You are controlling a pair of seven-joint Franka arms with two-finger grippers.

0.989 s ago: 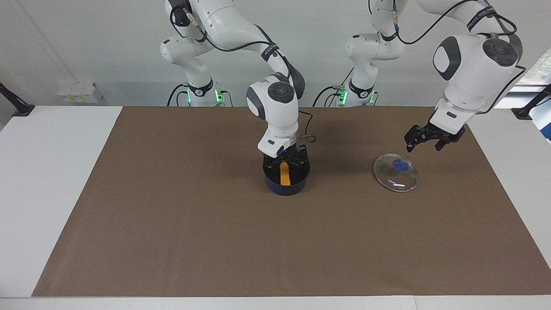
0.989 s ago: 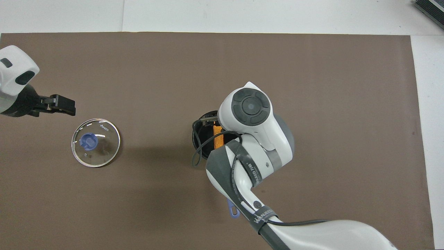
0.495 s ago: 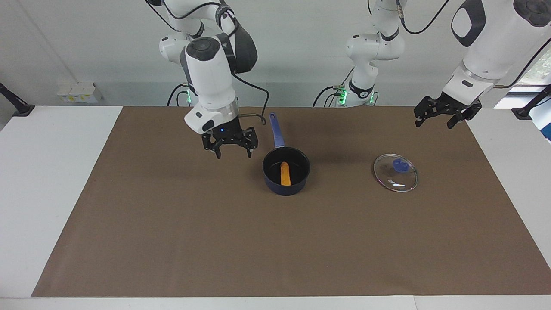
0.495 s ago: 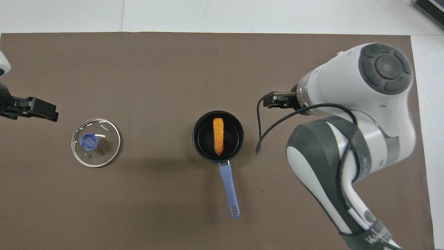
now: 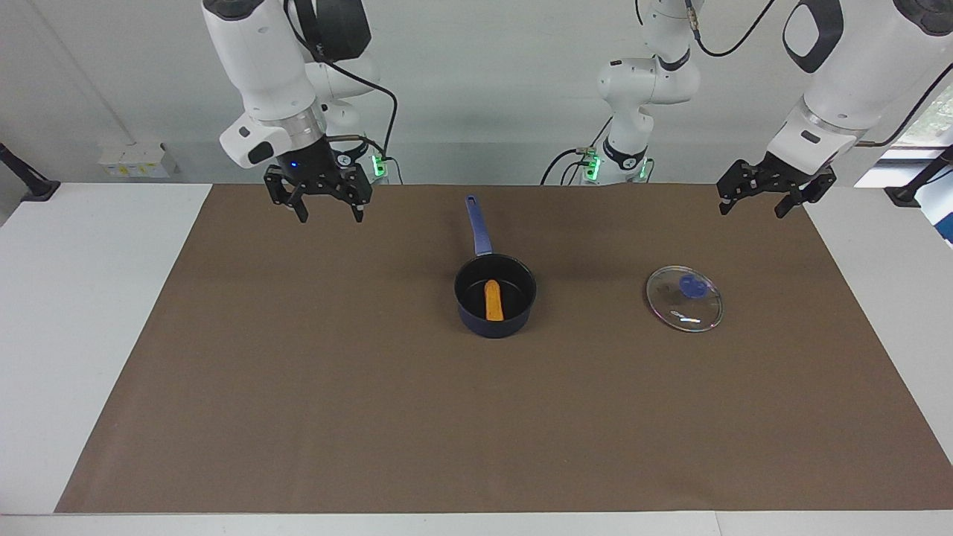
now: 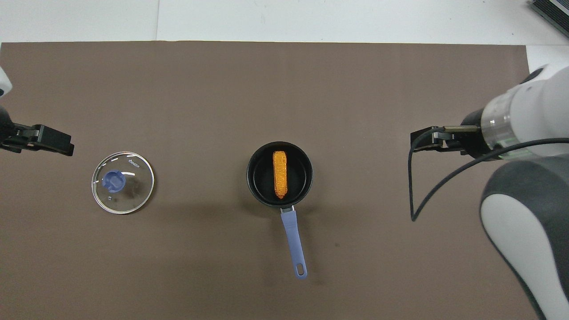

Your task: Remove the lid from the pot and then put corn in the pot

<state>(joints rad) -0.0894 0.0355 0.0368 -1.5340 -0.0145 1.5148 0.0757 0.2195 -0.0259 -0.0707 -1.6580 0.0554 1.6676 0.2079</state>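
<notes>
The dark blue pot (image 5: 494, 326) stands on the middle of the brown mat, its long handle (image 5: 476, 225) pointing toward the robots. The orange corn (image 5: 493, 300) lies inside it; it also shows in the overhead view (image 6: 279, 174) inside the pot (image 6: 250, 175). The glass lid (image 5: 684, 298) with its blue knob lies flat on the mat beside the pot, toward the left arm's end (image 6: 129, 189). My right gripper (image 5: 329, 215) is open and empty, raised over the mat edge near its base (image 6: 418, 138). My left gripper (image 5: 752, 211) (image 6: 66, 146) is open and empty, raised over the mat's corner near the lid.
The brown mat (image 5: 476, 432) covers most of the white table (image 5: 89, 313). A loose black cable (image 6: 415, 186) hangs from the right arm's wrist.
My right gripper rose out of the pot, leaving the corn in it, and swung away toward its own end of the table. My left gripper lifted away from the lid.
</notes>
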